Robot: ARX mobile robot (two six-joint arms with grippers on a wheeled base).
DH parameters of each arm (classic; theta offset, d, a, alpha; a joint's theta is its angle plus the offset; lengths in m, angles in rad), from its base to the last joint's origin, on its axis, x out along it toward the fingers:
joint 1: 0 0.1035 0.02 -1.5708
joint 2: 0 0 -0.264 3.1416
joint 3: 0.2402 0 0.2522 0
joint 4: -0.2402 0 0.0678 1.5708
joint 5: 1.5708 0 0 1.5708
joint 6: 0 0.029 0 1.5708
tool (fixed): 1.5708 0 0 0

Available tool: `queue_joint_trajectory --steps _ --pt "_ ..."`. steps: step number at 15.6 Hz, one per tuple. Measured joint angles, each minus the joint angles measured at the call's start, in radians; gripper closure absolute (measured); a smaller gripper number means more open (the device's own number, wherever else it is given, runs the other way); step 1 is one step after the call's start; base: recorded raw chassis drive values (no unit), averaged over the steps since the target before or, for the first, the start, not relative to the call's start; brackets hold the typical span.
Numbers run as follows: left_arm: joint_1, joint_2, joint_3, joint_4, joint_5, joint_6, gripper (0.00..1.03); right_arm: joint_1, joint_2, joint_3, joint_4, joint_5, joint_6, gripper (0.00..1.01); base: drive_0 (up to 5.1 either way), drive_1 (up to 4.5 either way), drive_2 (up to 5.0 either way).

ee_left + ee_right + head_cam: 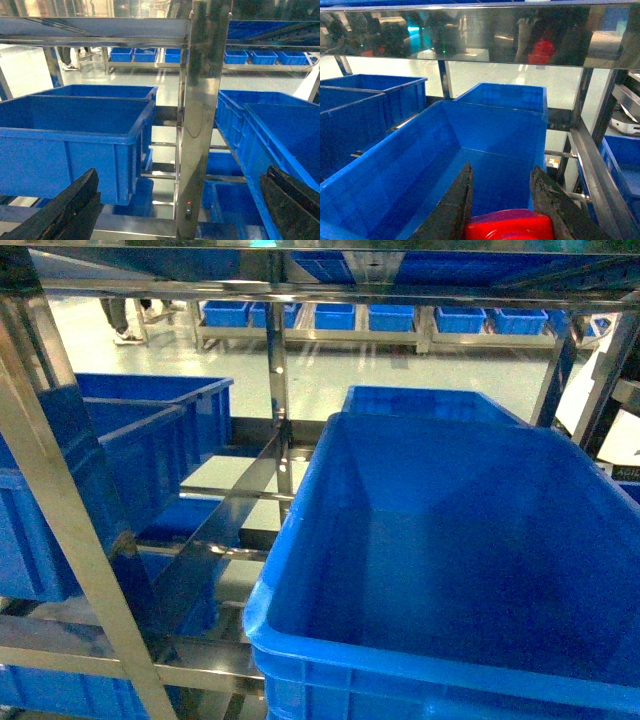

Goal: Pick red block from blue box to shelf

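Red block (510, 226): bright, glossy, rounded top, clamped between the right gripper (502, 210) fingers, held above the open interior of a dark blue crate (395, 170) on the shelf (480, 37). Crate walls stand apart from the block on both sides; steel crossbar overhead. Left gripper (175, 210) spread wide, holding nothing, facing a shelf upright (202, 125).

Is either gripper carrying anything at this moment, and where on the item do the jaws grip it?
The right gripper holds the red block, its jaws closing on the block's two opposite sides. The left gripper is open and holds nothing.
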Motion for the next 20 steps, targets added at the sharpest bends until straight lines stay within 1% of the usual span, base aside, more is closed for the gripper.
queue_joint_trajectory --steps 20 --pt "0.0 0.0 0.0 0.0 0.0 0.0 0.05 0.0 0.0 0.0 0.0 0.0 0.0 0.73 0.0 0.0 0.0"
